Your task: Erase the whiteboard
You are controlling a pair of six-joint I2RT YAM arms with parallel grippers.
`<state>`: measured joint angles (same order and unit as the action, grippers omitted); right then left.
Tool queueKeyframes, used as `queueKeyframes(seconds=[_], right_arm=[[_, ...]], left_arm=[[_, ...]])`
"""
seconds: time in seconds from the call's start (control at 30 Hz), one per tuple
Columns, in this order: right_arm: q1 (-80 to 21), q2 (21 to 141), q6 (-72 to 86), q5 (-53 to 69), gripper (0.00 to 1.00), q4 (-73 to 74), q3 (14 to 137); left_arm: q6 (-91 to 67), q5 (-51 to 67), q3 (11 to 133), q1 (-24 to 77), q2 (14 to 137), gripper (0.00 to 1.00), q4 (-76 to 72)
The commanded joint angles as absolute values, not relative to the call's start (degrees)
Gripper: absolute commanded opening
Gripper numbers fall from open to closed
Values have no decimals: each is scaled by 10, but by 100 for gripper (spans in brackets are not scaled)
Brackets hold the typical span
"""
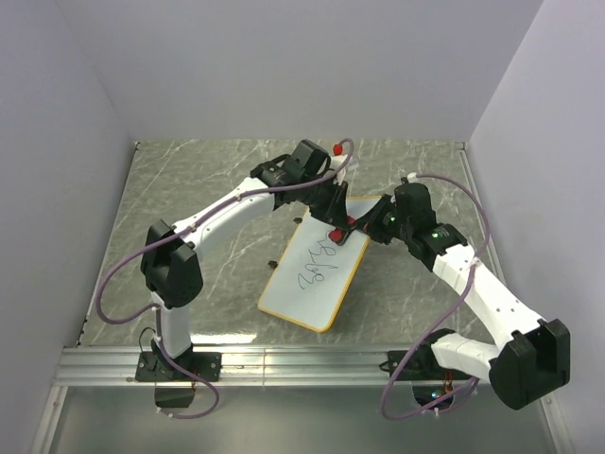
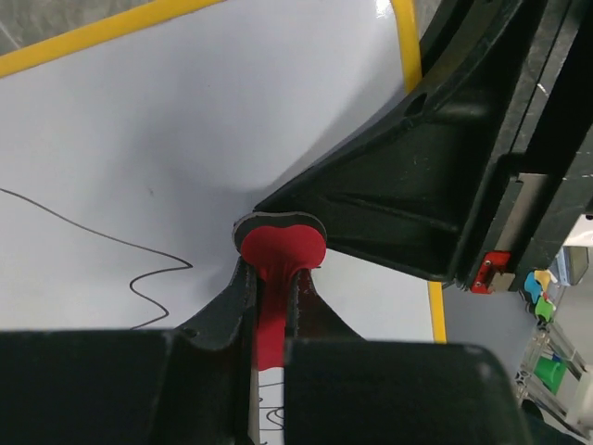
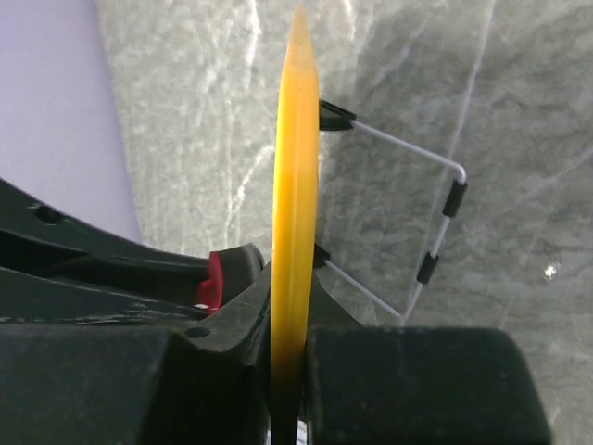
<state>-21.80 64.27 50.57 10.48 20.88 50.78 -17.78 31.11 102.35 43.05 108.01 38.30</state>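
1. Top external view
   - The flat white rectangular whiteboard with a thin yellow-orange rim (image 1: 307,293) is held above the middle of the grey-green marbled table (image 1: 189,189). It lies on a diagonal, with its far end between the two arms.
   - Dark handwritten scribbles (image 1: 317,265) run across the board's central area.
   - The left gripper (image 1: 334,227) is over the far part of the board, with a small red bow-shaped eraser (image 1: 335,234) at its tip.
   - The right gripper (image 1: 364,225) meets the board's far right edge, just beside the eraser.

2. Left wrist view
   - The left jaws are narrow, pinched on the eraser's red stem. The rounded red head projects beyond the fingertips against the white surface.
   - Whether the head actually touches the board cannot be told from here.
   - A thin dark pen line crosses the board to the left of the eraser.
   - The black body of the right gripper fills the right side, over the yellow rim.

3. Right wrist view
   - The board appears edge-on as an upright yellow strip. The right jaws are closed on it, one finger on each face.
   - Behind the board, a thin bent metal wire stand with black sleeves (image 3: 435,213) hangs above the marbled table, and its black clips meet the rim.
   - To the left, a sliver of the red eraser shows at the tip of the left gripper's black finger, just beside the board.
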Motion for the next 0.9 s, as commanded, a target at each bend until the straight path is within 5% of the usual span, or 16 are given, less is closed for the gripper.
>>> queueKeyframes(seconds=[0.0,0.57,0.87], right_arm=[[-230,662,464,63,0,257,526],[-236,666,459,70,0,285,555],[-236,665,452,75,0,286,555]], left_arm=[[-188,323,1043,435,1109,0,377],[-267,174,883,363,1193,0,210],[-245,256,891,381,1144,0,195]])
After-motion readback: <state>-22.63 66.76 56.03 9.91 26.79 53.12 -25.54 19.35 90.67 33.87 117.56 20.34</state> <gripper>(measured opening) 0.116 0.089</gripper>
